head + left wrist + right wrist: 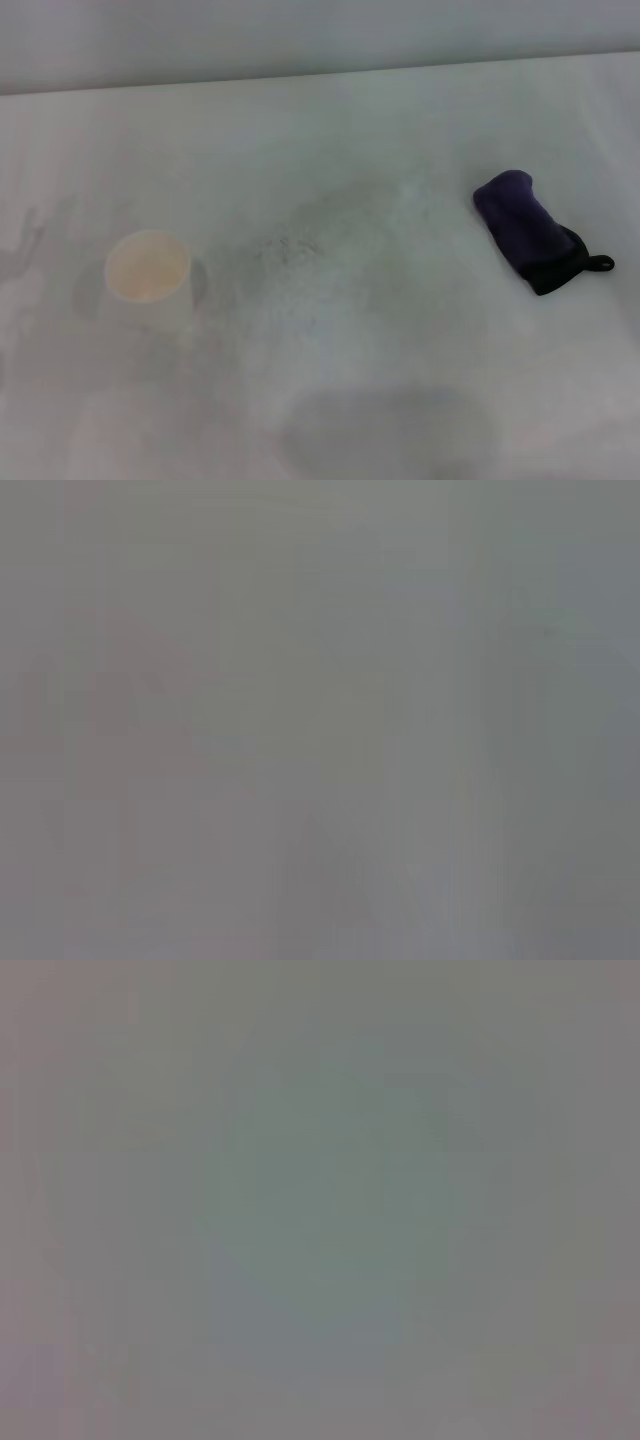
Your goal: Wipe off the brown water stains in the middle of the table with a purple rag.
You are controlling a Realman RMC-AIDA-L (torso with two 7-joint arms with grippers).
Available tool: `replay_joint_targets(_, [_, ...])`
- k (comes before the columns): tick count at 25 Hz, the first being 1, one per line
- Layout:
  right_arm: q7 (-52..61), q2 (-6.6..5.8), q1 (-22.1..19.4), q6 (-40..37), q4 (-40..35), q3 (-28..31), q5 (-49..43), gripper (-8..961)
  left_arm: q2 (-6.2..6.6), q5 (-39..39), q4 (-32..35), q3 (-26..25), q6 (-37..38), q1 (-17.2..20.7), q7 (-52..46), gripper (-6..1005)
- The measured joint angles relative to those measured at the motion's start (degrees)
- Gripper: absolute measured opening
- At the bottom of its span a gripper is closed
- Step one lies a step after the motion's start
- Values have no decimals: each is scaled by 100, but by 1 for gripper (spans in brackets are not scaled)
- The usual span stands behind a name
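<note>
Purple rag (522, 225) sits over by the right edge of the table (400, 340), folded into a thick lump and lying at a slant. Its black-trimmed end points toward the near right corner, and a little black loop (601, 263) sticks out from that end, almost at the table's right edge. Nothing is touching it.

Way over toward the left edge stands a white paper cup (148, 280), upright with its mouth open and a pale cream inside. It's well apart from the rag, with the whole middle of the table between them.

In that middle stretch I can only make out a patch of faint grey speckles (290, 247). The stain itself I honestly can't pick out in the head view, so I can't say exactly where it lies.

As for the left gripper and right gripper, neither shows in the head view, and both wrist views are just flat grey blur. So I can't tell whether they're released, clenched, or grasping anything.
</note>
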Motion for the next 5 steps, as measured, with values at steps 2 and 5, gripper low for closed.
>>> replay_joint_targets(2, [-527,17,7,256,262,3,199,545,12,73,28,12,-2,-5,0,849])
replay_joint_targets(5, [-669,20,28,472,541,6,488,545,35,109,55,-1,9,-9,-3,849])
